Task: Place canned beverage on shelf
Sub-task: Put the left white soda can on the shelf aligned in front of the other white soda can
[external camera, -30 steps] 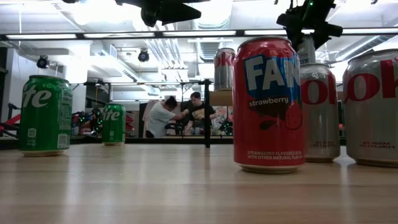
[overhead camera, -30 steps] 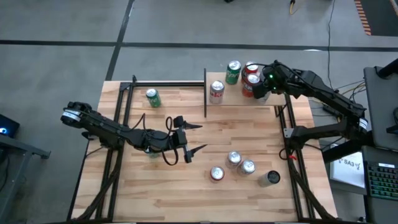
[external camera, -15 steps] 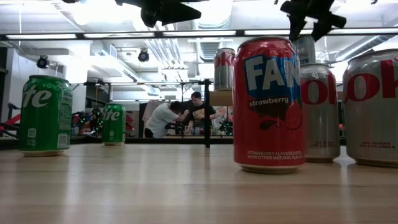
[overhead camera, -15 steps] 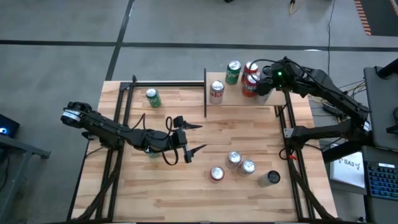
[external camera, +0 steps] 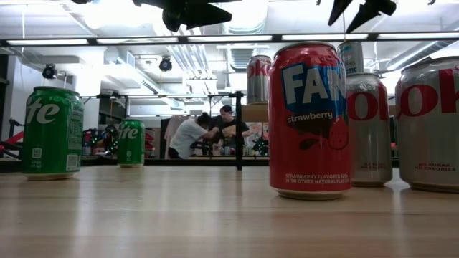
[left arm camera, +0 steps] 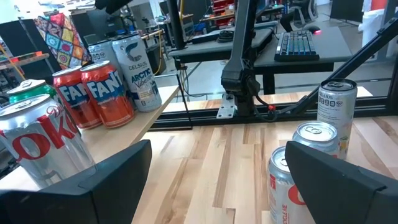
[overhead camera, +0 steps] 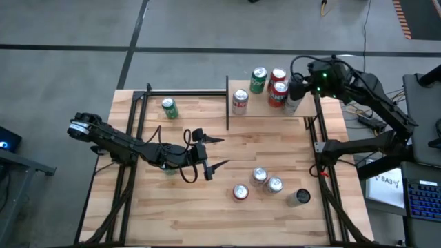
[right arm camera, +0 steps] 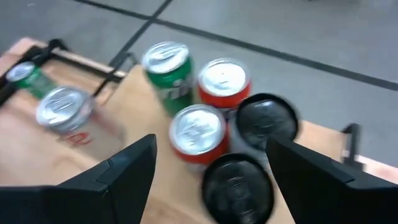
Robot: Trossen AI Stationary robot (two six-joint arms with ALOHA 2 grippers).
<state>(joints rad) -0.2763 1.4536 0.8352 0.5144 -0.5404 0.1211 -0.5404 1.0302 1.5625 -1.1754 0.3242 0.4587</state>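
Note:
The shelf [overhead camera: 303, 110] is a small light board with black posts at the table's far right. On it stand a silver can [overhead camera: 240, 102], a green can [overhead camera: 258, 79], two red cans [overhead camera: 277, 89] and two tall white cans [overhead camera: 292, 105]. My right gripper [overhead camera: 298, 81] hangs open above the shelf's right end, over the two dark-topped cans [right arm camera: 267, 118], with nothing between its fingers. My left gripper [overhead camera: 215, 153] hovers open and level over the middle of the table, holding nothing. In the low view both grippers [external camera: 188, 13] [external camera: 362, 8] show at the top.
A green can [overhead camera: 169, 108] stands at the table's far left. Several cans [overhead camera: 259, 176] [overhead camera: 240, 192] [overhead camera: 298, 198] stand on the tabletop near the right front. A black post [overhead camera: 227, 103] marks the shelf's left side. People show in the room beyond [external camera: 208, 132].
My right gripper has risen from just above the tall white cans and drawn back toward the table's far right corner, tipping further downward. In the low view it has climbed almost out of the top. The cans have kept their places.

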